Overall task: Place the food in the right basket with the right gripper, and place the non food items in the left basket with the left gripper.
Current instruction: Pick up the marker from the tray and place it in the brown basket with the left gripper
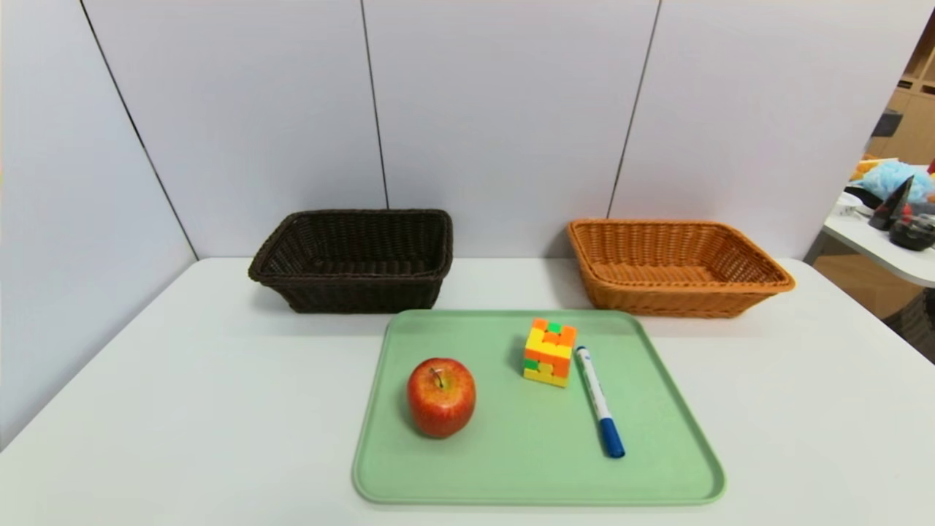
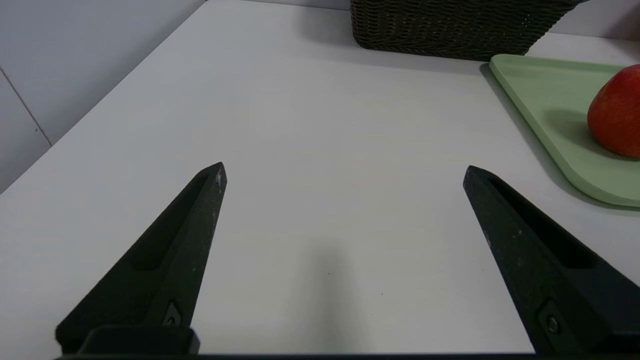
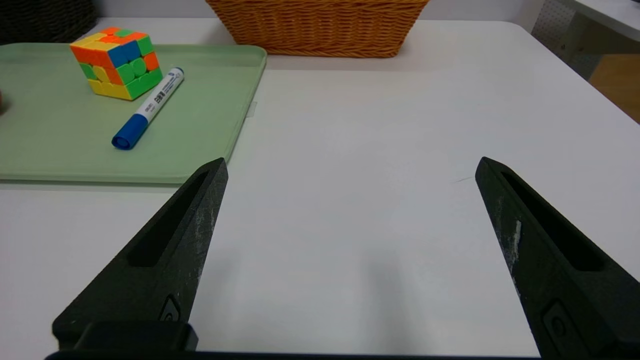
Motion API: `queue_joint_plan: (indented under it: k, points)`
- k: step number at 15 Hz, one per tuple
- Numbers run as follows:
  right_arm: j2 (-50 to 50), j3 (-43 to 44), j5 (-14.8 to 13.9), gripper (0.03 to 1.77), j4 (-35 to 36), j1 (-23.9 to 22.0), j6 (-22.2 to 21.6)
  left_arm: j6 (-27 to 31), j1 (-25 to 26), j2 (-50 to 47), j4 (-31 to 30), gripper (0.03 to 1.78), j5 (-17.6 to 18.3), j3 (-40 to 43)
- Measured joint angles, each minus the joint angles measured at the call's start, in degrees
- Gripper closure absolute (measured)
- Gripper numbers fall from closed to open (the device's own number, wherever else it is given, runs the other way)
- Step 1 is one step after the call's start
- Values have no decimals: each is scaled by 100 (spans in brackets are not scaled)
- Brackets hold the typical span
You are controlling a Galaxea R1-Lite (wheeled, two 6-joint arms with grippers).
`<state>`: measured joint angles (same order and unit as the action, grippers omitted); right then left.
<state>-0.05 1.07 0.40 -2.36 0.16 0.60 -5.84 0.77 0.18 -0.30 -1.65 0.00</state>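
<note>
Left gripper [image 2: 344, 172] low over bare white worktop [image 1: 182, 380] beside the green tray [image 1: 657, 467], fingers spread wide, nothing held. Right gripper [image 3: 351, 165] likewise on the tray's other side, fingers wide apart, nothing held. On the tray: red apple [image 1: 441, 397], stem up; puzzle cube [image 1: 549, 353]; marker [image 1: 600, 401] just beside the cube, possibly touching, long axis near-to-far, blue cap nearest. Beyond the tray, dark basket [image 1: 354, 259] left, orange-tan basket [image 1: 676, 267] right, open worktop between.
</note>
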Motion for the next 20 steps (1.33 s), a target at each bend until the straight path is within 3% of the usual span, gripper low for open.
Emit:
queue_joint_plan:
  k: [13, 16, 20]
  points:
    - [0, -11, 15, 9, 22, 0, 61, 85, 0, 0, -24, 12, 7, 0]
    - [2, 57, 80, 9, -59, 0, 249, 328, -2, 12, 30, 12, 165, -22]
    - [165, 730, 375, 9, -542, 0, 0, 284, -9, 256, 350, 12, 401, -377]
